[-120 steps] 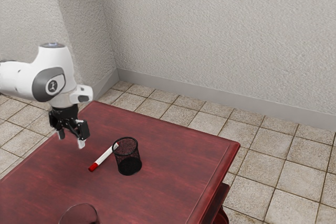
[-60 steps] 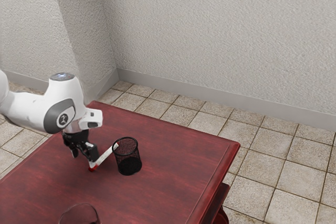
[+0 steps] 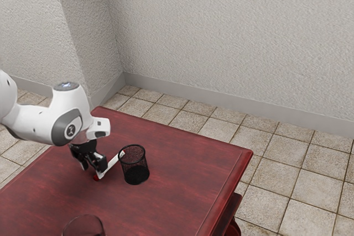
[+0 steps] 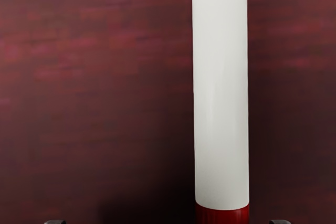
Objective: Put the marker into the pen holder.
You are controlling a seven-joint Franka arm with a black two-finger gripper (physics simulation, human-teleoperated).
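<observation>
As a grasp seemed due, hand (image 3: 93, 169): was spread, unclenched, astride the marker (image 3: 113, 161)
marker: lay on the worktop (image 3: 182, 178), frame's lower left
holder (image 3: 135, 174): stood upright beside it, presumably to receive it

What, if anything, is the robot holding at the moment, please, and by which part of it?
Nothing is held: the jaws stand open, one on each side of the marker near its red end, with a gap on both sides.
</observation>
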